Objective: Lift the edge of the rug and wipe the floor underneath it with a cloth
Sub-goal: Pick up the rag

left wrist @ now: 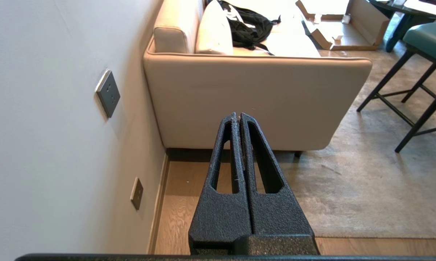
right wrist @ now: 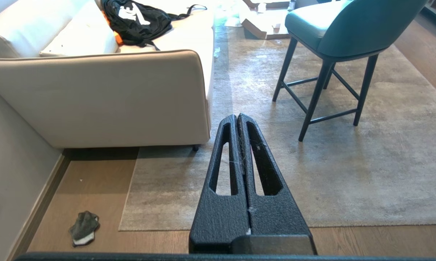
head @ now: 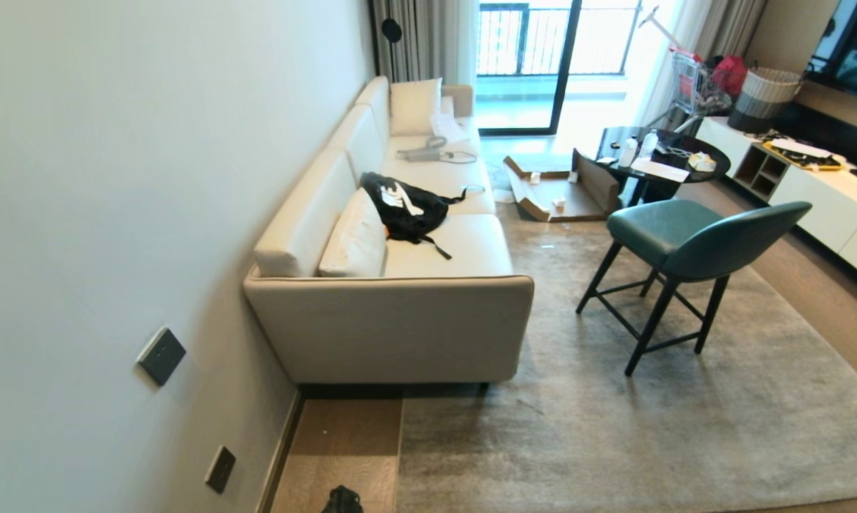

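The step in hand looks like the approach: the cloth [right wrist: 83,227] should be collected first from the floor [right wrist: 94,181], between the wall [head: 115,178] and the rug edge [right wrist: 129,192]. The rug [head: 613,427] lies flat under the sofa [head: 400,328] and chair [head: 692,242]. Left gripper [left wrist: 238,116] and right gripper [right wrist: 237,117] hover empty, fingers pressed together.

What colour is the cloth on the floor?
Dark grey cloth; right wrist view shows it best.

Bright daylight through the balcony door [head: 535,64], blown-out glare there, soft shadows under the sofa [head: 392,335] and chair [head: 692,242], sheen on the floor [head: 343,449], wide-angle bending at head-view edges, everything fairly sharp
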Tool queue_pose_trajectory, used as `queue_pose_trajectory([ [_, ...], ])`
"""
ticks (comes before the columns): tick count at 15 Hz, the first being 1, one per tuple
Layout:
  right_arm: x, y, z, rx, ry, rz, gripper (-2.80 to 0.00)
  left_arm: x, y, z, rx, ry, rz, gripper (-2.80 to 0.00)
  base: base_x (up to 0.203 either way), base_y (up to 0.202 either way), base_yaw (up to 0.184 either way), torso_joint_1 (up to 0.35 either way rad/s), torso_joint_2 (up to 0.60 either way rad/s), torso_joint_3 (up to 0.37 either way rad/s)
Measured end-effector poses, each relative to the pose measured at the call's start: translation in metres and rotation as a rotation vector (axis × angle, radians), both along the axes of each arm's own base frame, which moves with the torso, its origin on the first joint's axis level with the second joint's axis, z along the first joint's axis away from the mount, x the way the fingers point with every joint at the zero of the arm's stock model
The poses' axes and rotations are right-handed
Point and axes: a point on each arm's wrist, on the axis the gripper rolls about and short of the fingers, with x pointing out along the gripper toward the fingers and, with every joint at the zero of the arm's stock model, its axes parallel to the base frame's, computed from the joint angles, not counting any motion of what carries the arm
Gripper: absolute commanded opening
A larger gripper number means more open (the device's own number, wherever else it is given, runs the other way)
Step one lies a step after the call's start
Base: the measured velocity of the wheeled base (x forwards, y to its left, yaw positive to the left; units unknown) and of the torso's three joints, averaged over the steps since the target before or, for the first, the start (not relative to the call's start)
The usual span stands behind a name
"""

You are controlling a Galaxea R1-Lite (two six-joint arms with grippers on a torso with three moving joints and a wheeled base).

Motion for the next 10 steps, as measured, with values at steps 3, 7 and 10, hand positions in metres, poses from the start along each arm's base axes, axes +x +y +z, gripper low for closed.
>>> queue_pose_trajectory([
  [3, 0.0, 0.0, 0.0, 0.0, 0.0, 0.0, -2.8, 0.0, 0.0, 0.0, 0.0, 0.0, -0.001, -2.8, 0.0, 0.0, 0.0, 0.0, 0.0, 0.0],
  [7, 0.0, 0.0, 0.0, 0.0, 0.0, 0.0, -2.8, 0.0, 0.0, 0.0, 0.0, 0.0, -0.001, -2.8, 0.0, 0.0, 0.0, 0.0, 0.0, 0.0],
  [10, 0.0, 0.0, 0.0, 0.0, 0.0, 0.0, -2.8, 0.0, 0.0, 0.0001, 0.0, 0.0, -0.001, -2.8, 0.0, 0.0, 0.0, 0.0, 0.0, 0.0],
])
